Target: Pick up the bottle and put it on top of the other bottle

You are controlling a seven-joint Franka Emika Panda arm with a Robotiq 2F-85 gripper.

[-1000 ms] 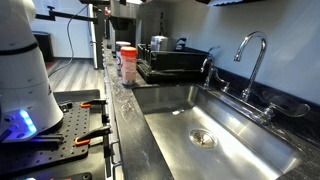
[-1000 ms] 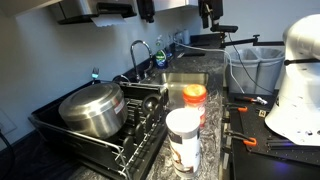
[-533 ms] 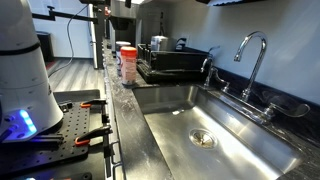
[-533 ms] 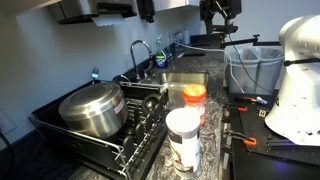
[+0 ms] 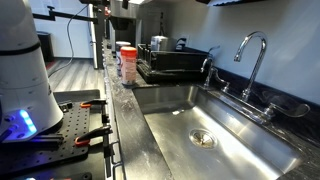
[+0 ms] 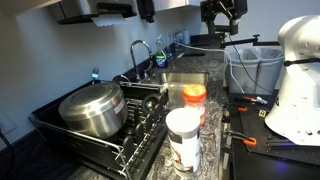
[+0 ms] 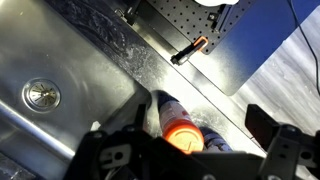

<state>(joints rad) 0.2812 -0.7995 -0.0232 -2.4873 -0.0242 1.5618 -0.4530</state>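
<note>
The bottle (image 6: 194,103), pale with a red cap, stands upright on the narrow dark counter strip beside the sink. The other bottle (image 6: 183,140), greyish with a pale lid, stands right next to it, nearer that camera. In the wrist view I look down on the bottle's red cap (image 7: 183,136), and the other bottle (image 7: 214,144) shows partly beside it. My gripper (image 6: 222,12) hangs high above both, open, with nothing between its fingers. In the wrist view the gripper (image 7: 200,112) frames the red cap from above. In an exterior view the bottle (image 5: 128,62) stands far down the counter.
A steel sink (image 5: 215,130) with a faucet (image 5: 250,55) lies beside the counter strip. A black dish rack (image 6: 120,135) holds a large metal pot (image 6: 92,108). An orange-handled tool (image 7: 190,50) lies on the perforated board (image 5: 60,135). The robot base (image 6: 295,85) stands close by.
The gripper has drifted slightly sideways at the top of the exterior view and stays open. Both bottles have not moved.
</note>
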